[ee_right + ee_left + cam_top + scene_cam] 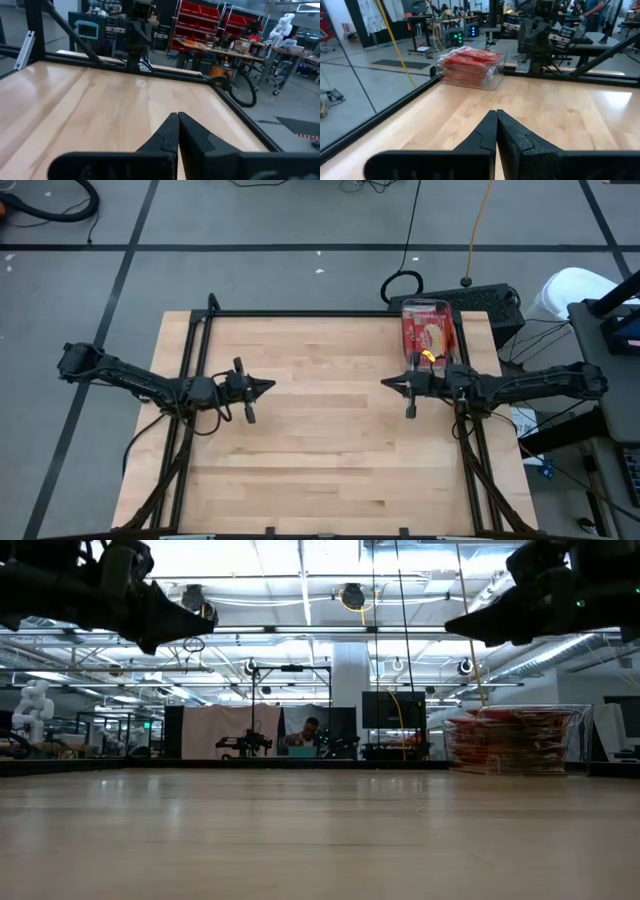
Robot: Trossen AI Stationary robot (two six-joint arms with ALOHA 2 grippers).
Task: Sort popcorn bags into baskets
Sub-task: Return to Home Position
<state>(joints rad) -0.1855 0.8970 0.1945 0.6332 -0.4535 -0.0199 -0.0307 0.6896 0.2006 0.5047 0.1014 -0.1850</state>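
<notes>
The flat red popcorn bags (428, 335), the top one showing its yellow-cream oval picture, lay stacked one on another inside the small clear plastic rectangular tub (428, 303). The pile reached nearly to the rim, and in the low view its red edges showed through the clear wall. The tub stood at the far right of the light wooden bench (320, 470), close to the far edge and just beyond the right arm's wrist. The right hand (386, 384) hung above the bench right of centre, pointing left, its fingers (167, 132) pressed together and empty. The left hand (268, 387) hung left of centre, pointing right, its fingers (487, 132) likewise closed and empty. The two hands were well apart.
</notes>
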